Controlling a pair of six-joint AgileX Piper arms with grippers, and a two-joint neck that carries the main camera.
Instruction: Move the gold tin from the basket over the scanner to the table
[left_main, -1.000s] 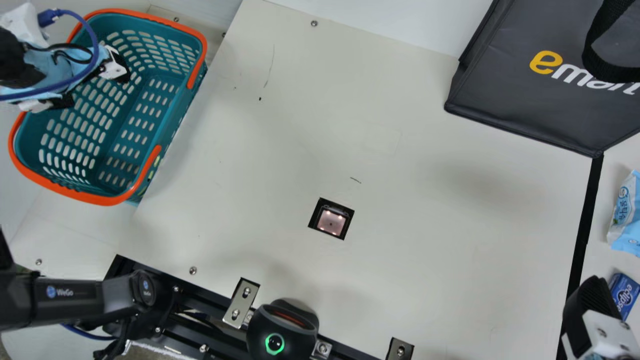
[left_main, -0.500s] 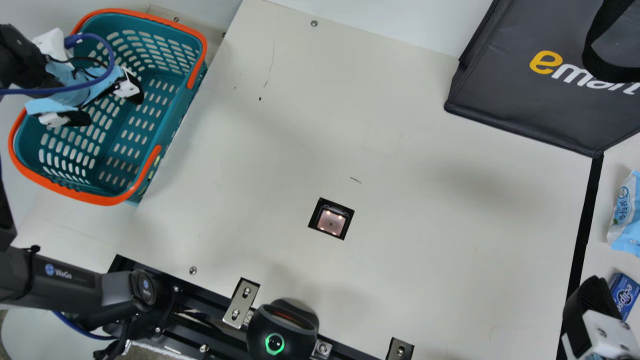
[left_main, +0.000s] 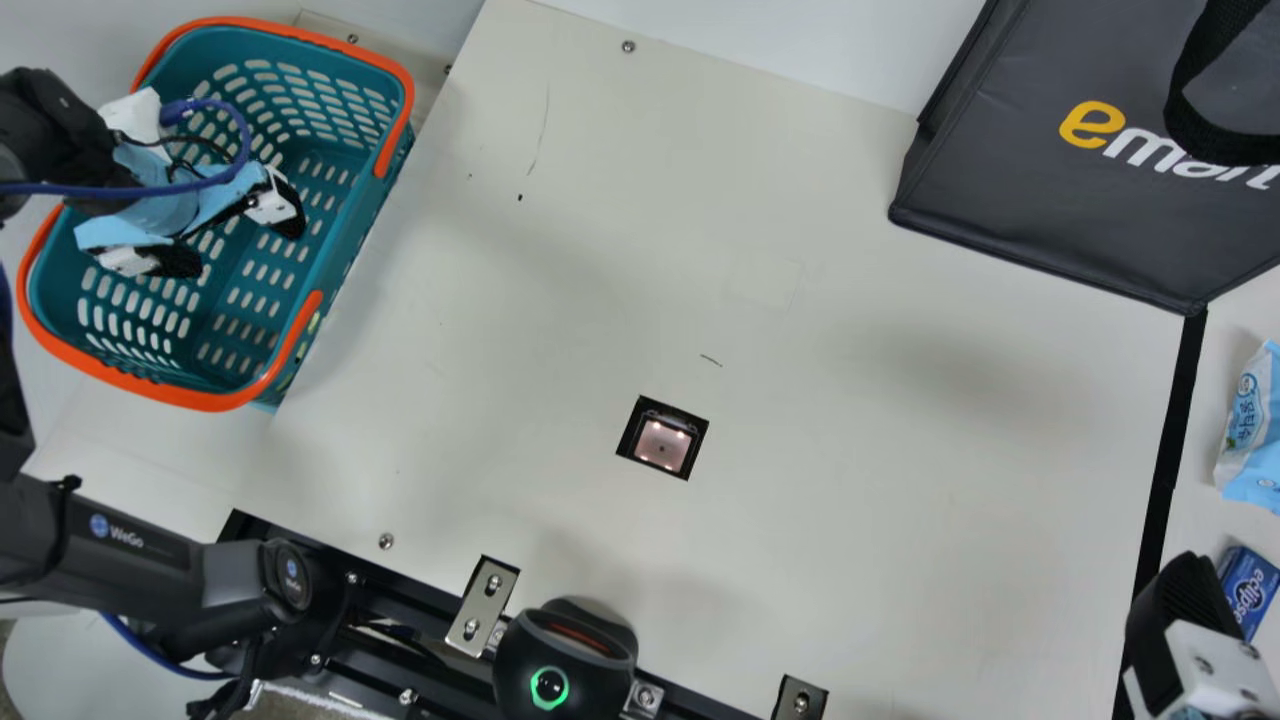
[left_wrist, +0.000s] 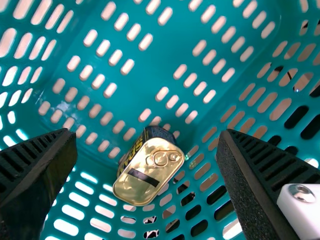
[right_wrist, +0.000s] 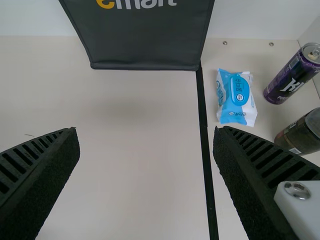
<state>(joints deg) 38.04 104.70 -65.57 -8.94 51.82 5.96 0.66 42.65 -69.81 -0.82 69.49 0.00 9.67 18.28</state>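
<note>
Gold-lidded and dark-sided, the tin (left_wrist: 150, 172) is lying low inside the teal basket (left_main: 392, 75), its ring pull and a black mark on the lid facing the left wrist camera. Around it, the basket's slotted walls and floor are letting light through, and its orange handles are lying along the rim. Over the tin, the left gripper (left_main: 238, 243) is hanging inside the basket, its two ribbed fingers standing wide apart; the tin is showing in the gap beyond them, and they are gripping nothing. Behind it, a blue cable is looping over the wrist.

Beside the basket, the cream table (left_main: 850, 420) is spreading out, with the scanner (left_main: 662, 445) glowing pinkish in its square opening. A black device (left_main: 565, 670) with a green ring is sitting at the table's edge. Farther off, the dark bag (left_main: 1050, 180) is standing near the table's far side, and a black strip (left_main: 1165, 460) is running from it. Past the strip are lying the wipes (left_main: 1255, 430) and a blue box (left_main: 1247, 590); a purple can (right_wrist: 292, 75) and a jar (right_wrist: 305, 135) are standing near the wipes. By the box, the right gripper (left_main: 1185, 600) is holding nothing, its fingers spread wide
</note>
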